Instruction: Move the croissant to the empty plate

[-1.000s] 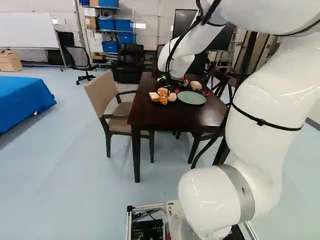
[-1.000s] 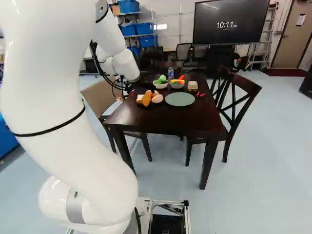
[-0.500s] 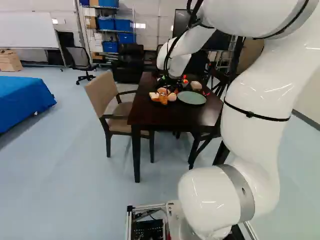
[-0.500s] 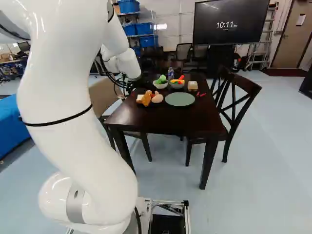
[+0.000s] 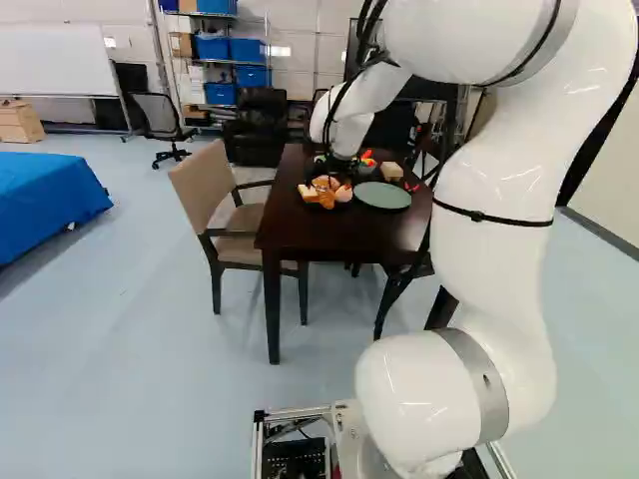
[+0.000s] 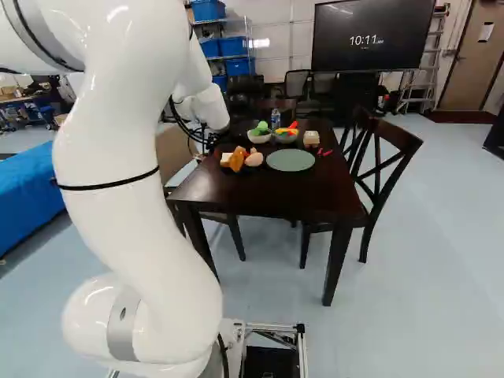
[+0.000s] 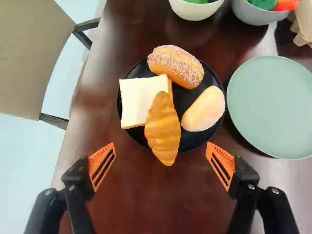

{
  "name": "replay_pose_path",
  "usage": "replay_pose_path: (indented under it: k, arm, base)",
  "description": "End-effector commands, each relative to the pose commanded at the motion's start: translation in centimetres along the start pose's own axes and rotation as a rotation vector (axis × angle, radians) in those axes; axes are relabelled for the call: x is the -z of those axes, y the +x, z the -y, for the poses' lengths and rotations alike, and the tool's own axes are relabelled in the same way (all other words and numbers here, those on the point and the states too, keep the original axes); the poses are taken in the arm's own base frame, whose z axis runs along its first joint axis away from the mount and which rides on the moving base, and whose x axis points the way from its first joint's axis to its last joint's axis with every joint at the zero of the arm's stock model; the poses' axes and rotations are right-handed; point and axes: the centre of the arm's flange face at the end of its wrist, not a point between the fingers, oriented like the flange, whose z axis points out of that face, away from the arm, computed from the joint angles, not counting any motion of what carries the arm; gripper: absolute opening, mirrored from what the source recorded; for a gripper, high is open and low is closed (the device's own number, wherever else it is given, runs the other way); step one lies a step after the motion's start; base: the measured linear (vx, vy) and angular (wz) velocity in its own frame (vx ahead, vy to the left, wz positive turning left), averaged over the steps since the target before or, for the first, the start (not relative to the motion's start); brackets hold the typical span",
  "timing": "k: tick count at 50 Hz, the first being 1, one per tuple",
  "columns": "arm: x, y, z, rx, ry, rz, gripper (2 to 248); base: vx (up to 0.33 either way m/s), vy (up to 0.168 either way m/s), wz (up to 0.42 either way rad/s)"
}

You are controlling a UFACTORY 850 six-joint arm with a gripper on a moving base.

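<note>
At the left of the table in the right base view, the black gripper (image 6: pixel 211 140) hangs under the white wrist, small and partly hidden. In the wrist view the gripper (image 7: pixel 161 158) stands open, orange pads wide apart with nothing gripped. Ahead of and between its fingers lies the golden-brown croissant (image 7: pixel 163 129), on the near part of a black plate (image 7: pixel 195 142), one end over the rim. White sliced bread (image 7: pixel 137 100), a sugared roll (image 7: pixel 175 66) and a pale bun (image 7: pixel 204 109) share that plate. The empty green plate (image 7: pixel 273 107) is beside it, also seen in the right base view (image 6: pixel 290 161).
Two bowls (image 7: pixel 196 10) (image 7: pixel 256 13) of toy vegetables stand beyond the plates, with an egg carton (image 7: pixel 303 22) beside them. A bottle (image 6: pixel 276 119) stands farther back on the dark table (image 6: pixel 260 193). Chairs (image 5: pixel 215 195) (image 6: pixel 382 169) flank the table.
My upper arm and elbow have swung, leftward in the left base view and rightward in the right one. The wrist has shifted only slightly near the bread plate. The base and food have stayed put.
</note>
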Motion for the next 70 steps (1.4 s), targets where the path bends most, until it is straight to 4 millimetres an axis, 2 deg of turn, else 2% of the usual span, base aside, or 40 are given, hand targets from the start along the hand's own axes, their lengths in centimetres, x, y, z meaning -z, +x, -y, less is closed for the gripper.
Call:
replay_pose_path:
  k: [26, 70]
  arm:
    - [-3.6, -0.6, -0.1, 0.000, -0.001, 0.031, 247]
    - [-3.6, -0.3, -0.1, 0.000, -0.002, 0.004, 247]
  base:
    - [0.000, 0.000, 0.000]
    - [0.000, 0.000, 0.000]
